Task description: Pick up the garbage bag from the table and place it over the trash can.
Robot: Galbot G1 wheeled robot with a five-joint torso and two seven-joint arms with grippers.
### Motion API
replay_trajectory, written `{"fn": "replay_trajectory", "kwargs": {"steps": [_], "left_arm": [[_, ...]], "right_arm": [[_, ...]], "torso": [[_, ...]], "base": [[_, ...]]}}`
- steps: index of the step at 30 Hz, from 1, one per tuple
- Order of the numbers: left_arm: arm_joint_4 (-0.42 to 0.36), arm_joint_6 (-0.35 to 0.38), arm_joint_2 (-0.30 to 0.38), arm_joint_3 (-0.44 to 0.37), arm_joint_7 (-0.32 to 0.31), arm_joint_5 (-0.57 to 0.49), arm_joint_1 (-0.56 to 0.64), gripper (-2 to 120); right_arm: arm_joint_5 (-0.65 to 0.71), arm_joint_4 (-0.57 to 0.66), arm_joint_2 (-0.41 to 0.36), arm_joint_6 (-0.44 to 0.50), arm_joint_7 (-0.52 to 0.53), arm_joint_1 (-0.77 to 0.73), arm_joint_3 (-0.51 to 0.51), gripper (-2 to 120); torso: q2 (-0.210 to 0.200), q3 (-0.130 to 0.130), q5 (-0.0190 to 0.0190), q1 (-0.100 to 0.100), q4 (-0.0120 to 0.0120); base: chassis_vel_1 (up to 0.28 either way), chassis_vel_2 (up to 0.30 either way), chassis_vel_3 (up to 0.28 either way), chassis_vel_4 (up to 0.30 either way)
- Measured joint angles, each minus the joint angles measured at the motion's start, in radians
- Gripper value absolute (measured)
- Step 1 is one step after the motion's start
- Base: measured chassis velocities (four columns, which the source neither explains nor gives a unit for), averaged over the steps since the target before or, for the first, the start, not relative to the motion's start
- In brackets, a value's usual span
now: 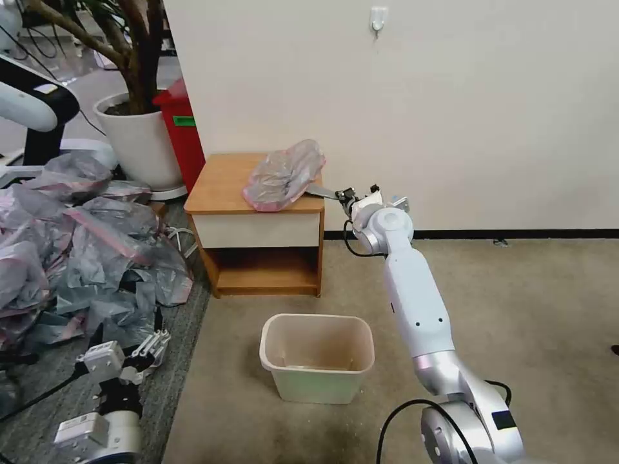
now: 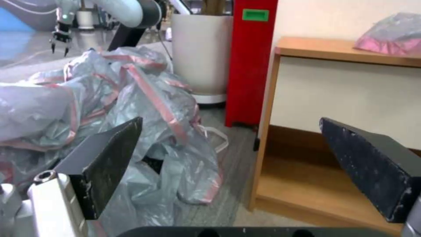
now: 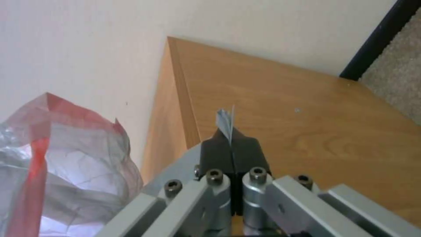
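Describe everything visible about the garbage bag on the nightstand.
The garbage bag is thin, crinkled, translucent grey plastic with a pink rim. It lies loosely bunched on the right part of the table top, its front edge hanging slightly over. One corner is stretched out to the right, and the right tool is shut on a sliver of the film beside the table.

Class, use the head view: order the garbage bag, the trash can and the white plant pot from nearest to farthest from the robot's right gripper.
Measured from the right gripper:
1. Garbage bag, on the table right beside it; a corner looks pinched.
2. Trash can, on the carpet below.
3. White plant pot, beyond the table's far side.
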Motion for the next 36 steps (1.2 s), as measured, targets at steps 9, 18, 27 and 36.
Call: {"fn": "replay_trajectory", "kwargs": {"steps": [9,18,27,36], "left_arm": [[0.004,0.000,-0.008,0.006,-0.001,0.005,-0.003,100],[0.015,0.000,0.000,0.011,-0.001,0.006,-0.019,100],[0.018,0.002,-0.001,0.029,-0.001,0.006,-0.034,100],[0.015,0.002,-0.008,0.034,-0.001,0.008,-0.039,100]], "right_arm": [[0.003,0.047,0.000,0.000,0.001,-0.024,-0.012,0],[0.061,0.242,-0.040,-0.032,0.067,-0.149,-0.044,0],[0.121,0.556,-0.130,-0.052,0.149,-0.357,-0.072,0],[0.022,0.854,-0.154,-0.078,0.168,-0.741,-0.241,0]], "torso": [[0.000,0.000,0.0000,0.000,0.0000],[0.000,0.000,0.0000,0.000,0.0003],[0.000,0.000,0.0001,0.000,0.0000],[0.000,0.000,-0.0001,0.000,0.0000]], "base": [[0.000,0.000,0.000,0.000],[0.000,0.000,0.000,0.000],[0.000,0.000,0.000,0.000],[0.000,0.000,0.000,0.000]]}}
